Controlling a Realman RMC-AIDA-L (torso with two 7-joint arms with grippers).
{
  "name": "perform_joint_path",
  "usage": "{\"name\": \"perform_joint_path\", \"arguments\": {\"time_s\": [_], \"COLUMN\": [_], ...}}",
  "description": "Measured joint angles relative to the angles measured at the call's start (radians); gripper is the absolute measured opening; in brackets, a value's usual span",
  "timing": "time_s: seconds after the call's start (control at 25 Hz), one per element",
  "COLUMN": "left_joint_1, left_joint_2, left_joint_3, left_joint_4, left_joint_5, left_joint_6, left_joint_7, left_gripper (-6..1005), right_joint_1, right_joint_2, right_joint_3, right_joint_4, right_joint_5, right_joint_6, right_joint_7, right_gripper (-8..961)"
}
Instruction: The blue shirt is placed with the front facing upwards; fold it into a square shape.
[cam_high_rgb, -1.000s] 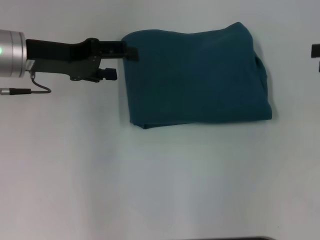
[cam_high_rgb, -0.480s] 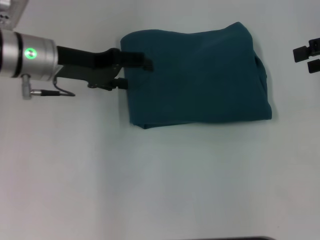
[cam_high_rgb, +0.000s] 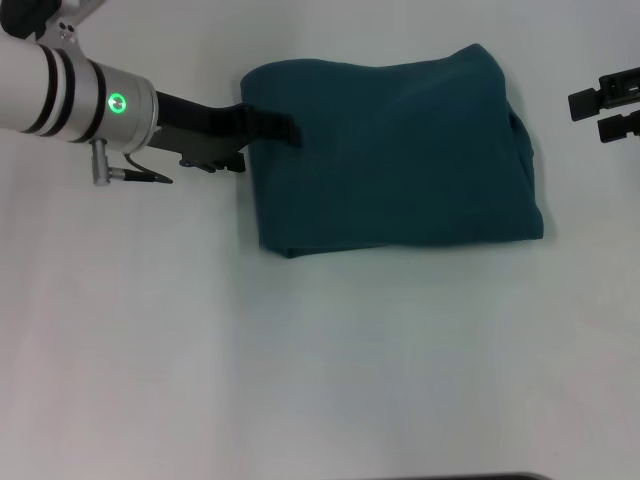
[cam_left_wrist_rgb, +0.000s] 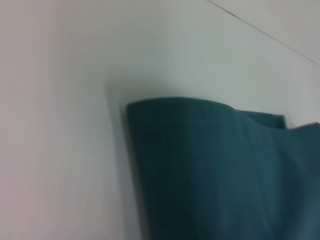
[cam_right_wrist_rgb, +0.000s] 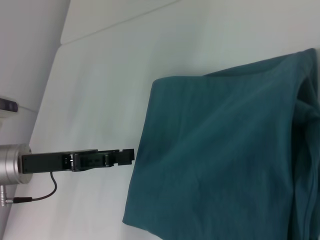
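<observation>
The blue shirt (cam_high_rgb: 390, 150) lies folded into a rough rectangle at the back middle of the white table, with no lettering showing. My left gripper (cam_high_rgb: 268, 146) is open at the shirt's left edge. One finger (cam_high_rgb: 272, 122) reaches over the cloth and the other (cam_high_rgb: 226, 160) stays just off the edge. The right wrist view shows that gripper (cam_right_wrist_rgb: 125, 156) from the side, at the edge of the shirt (cam_right_wrist_rgb: 225, 160). The left wrist view shows a folded corner of the shirt (cam_left_wrist_rgb: 215, 170). My right gripper (cam_high_rgb: 588, 115) hangs open at the far right, apart from the shirt.
The white table (cam_high_rgb: 320, 370) spreads wide in front of the shirt. A thin cable (cam_high_rgb: 130, 175) hangs under the left wrist. A seam in the table surface (cam_left_wrist_rgb: 260, 30) runs behind the shirt.
My left arm has swung in to the right, and its upper finger now lies over the shirt's left edge. The right gripper has come farther into view from the right.
</observation>
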Motion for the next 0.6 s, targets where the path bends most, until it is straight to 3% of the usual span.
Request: {"name": "perform_joint_path", "arguments": {"time_s": [0.6], "left_joint_1": [-0.057], "left_joint_2": [-0.011], "left_joint_3": [0.017], "left_joint_4": [0.065], "left_joint_5": [0.039], "left_joint_6": [-0.033], "left_joint_7": [-0.015], "left_gripper": [937], "right_joint_1": [0.002], "right_joint_2": [0.000], "right_joint_3": [0.007], "right_joint_4": [0.000], "right_joint_5": [0.000], "right_joint_6": [-0.002], "right_joint_7": [0.001], "right_gripper": [946]}}
